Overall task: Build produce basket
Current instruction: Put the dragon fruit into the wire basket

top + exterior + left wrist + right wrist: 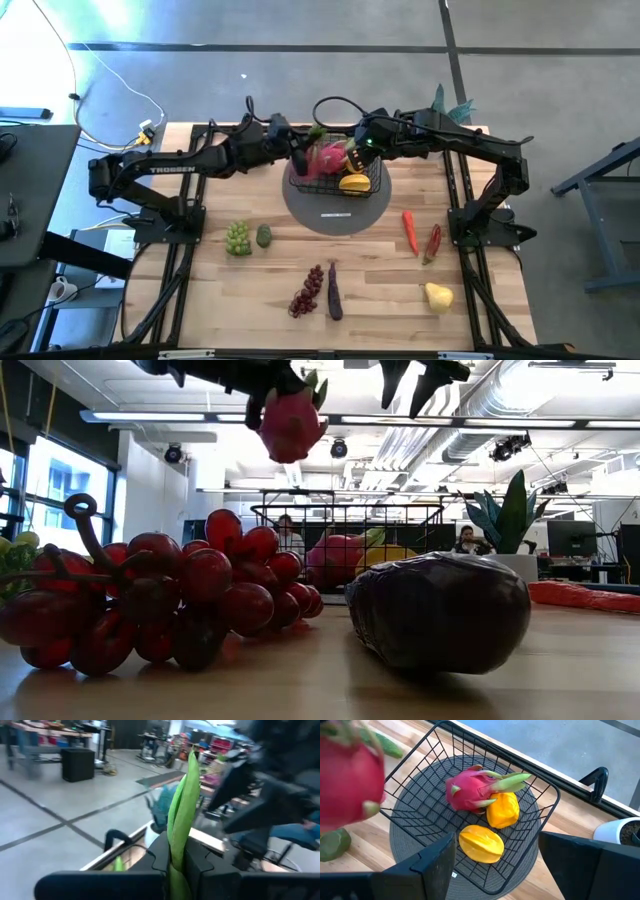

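A: Left gripper (pixel 290 395) is clamped shut on the green leaf tip of a pink dragon fruit (pixel 291 424), dangling it over the small black wire-mesh basket (pixel 340 178). I'd say lower it before letting go.

B: Right gripper (pixel 495 865) hovers there too, fingers apart and empty, kinda crowding things. Basket's already got another dragon fruit (pixel 470 795) and two yellow fruits (pixel 481 844). Purple eggplant (pixel 440 610) and red grapes (pixel 150 600) sit out on the wooden table (pixel 380 290).

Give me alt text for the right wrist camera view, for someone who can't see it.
A black wire basket on a round grey mat holds a pink dragon fruit and two yellow fruits. A second dragon fruit fills the near corner, blurred, and the right gripper hangs open and empty above the basket.
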Action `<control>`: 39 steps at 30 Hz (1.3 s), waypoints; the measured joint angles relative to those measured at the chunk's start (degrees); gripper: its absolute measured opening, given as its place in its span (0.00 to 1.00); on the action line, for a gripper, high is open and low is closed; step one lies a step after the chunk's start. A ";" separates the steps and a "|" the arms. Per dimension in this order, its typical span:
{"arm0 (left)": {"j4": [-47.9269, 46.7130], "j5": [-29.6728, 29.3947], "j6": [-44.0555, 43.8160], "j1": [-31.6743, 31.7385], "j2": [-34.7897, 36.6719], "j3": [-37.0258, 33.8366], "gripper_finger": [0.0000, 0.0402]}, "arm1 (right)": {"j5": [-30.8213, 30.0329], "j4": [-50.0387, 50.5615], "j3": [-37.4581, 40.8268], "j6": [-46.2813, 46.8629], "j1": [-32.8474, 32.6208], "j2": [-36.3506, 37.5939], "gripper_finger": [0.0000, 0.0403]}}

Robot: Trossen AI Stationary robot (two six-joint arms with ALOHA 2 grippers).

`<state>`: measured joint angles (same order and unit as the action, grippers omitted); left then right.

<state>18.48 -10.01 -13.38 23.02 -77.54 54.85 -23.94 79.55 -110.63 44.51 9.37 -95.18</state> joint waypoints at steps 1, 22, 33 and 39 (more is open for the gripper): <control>0.04 -0.85 -0.35 0.03 -0.50 0.00 0.02 | 0.00 0.00 0.00 0.02 0.00 0.00 0.65; 5.97 -13.29 -7.58 3.33 -13.18 0.00 0.02 | -1.15 0.17 0.00 -7.49 0.00 0.00 0.65; 5.84 -14.89 -9.63 3.00 -17.99 0.00 0.02 | -3.48 0.20 0.00 -13.49 0.62 0.00 0.65; 5.63 -16.82 -10.42 3.06 -19.85 0.00 0.03 | -3.56 0.72 0.00 -15.77 1.99 0.00 0.65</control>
<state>24.12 -26.83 -23.80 26.09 -97.39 54.85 -27.51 80.27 -110.63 28.75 11.36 -95.18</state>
